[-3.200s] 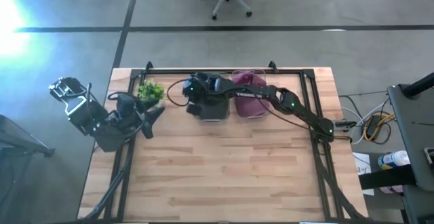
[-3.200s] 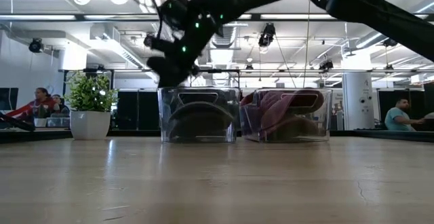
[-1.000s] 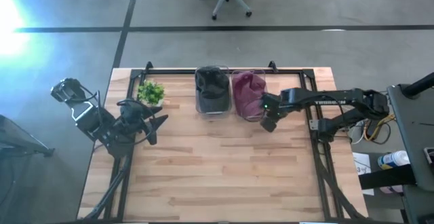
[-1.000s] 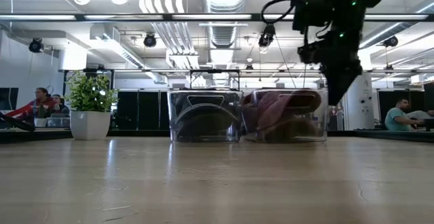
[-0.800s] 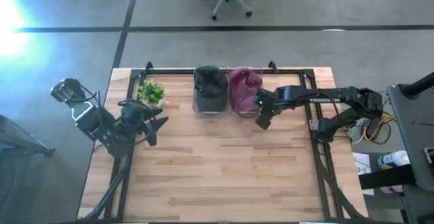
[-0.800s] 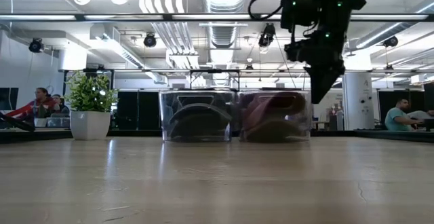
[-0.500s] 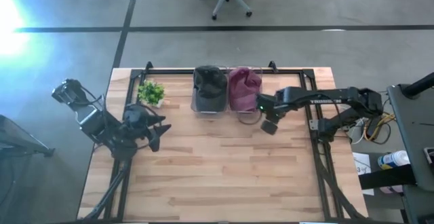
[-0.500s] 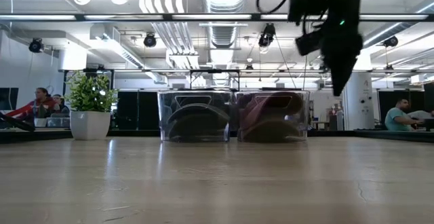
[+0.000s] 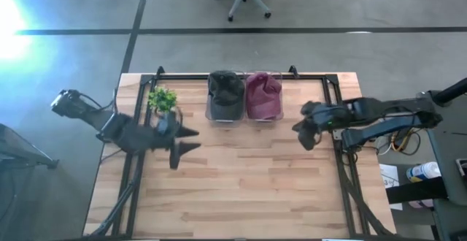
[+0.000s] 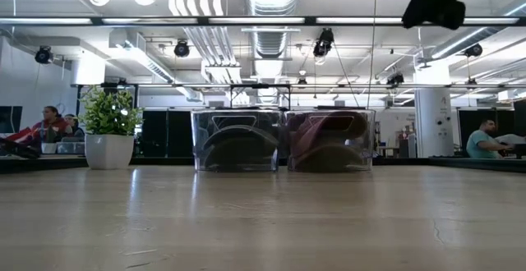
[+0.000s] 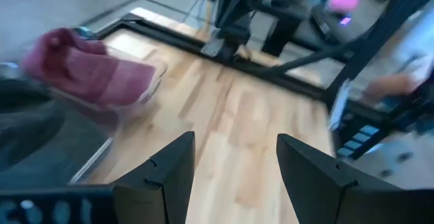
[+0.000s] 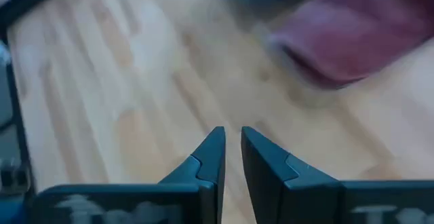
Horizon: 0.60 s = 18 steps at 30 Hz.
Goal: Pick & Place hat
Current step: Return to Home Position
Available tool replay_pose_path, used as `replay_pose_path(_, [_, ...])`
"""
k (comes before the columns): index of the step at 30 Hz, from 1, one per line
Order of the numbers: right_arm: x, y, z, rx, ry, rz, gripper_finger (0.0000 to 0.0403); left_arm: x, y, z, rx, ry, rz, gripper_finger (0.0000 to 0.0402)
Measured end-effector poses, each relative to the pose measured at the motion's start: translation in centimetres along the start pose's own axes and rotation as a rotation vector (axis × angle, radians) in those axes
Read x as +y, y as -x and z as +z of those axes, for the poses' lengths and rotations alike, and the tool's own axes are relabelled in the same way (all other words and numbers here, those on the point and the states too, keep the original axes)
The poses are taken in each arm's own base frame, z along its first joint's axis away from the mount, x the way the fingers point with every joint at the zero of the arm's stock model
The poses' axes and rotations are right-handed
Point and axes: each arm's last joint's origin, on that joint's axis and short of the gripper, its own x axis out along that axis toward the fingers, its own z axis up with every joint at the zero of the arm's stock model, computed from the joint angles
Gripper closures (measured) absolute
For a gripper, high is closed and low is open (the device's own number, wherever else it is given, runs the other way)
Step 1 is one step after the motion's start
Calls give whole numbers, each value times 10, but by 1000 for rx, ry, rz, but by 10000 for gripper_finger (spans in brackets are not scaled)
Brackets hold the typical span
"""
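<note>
- Bench [image 9: 241,190] wood fills the lower frame of the high view.
- Left end effector [image 9: 187,140], left of centre, hangs released, its fingers wide apart and holding nothing.
- Right end effector [image 9: 303,135], right of centre, is clenched and empty.
- Bins [image 9: 221,120], upper centre, touch side by side, with the black cap [image 9: 225,93] in the left and the red cap [image 9: 264,95] in the right.
- Plant [image 9: 162,98] stands left of them.

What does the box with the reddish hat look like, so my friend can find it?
On the wooden table, look along the far edge, where a small potted plant and two clear bins stand in a row. It is the bin farthest from the plant, right beside the other bin. It holds a dark red cap; its neighbour holds a black cap.
</note>
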Motion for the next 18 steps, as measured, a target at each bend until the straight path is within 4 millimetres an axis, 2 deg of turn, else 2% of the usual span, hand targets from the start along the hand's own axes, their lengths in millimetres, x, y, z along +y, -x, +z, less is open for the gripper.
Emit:
replay_pose_path(4, [-10, 26, -3, -96, -7, 32, 360, 34, -15, -1, -13, 130, -69, 200])
replay_pose_path(8, [-21, 48, -11, -145, 35, 63, 360, 72, -24, -15, -26, 304, 73, 200])
replay_pose_path(10, [-26, 57, -14, -176, -22, 91, 360, 84, -25, -23, -53, 472, 122, 200])
replay_pose_path(11, [-27, 61, -15, -187, -25, 107, 360, 86, -26, -27, -71, 489, 119, 200])
replay_pose_path(15, [-27, 66, -21, -226, 172, 265, 360, 77, -32, -34, -197, 264, -165, 200])
replay_pose_path(18, [-34, 61, -29, -306, 197, 298, 360, 86, -32, -47, -267, 248, -207, 200])
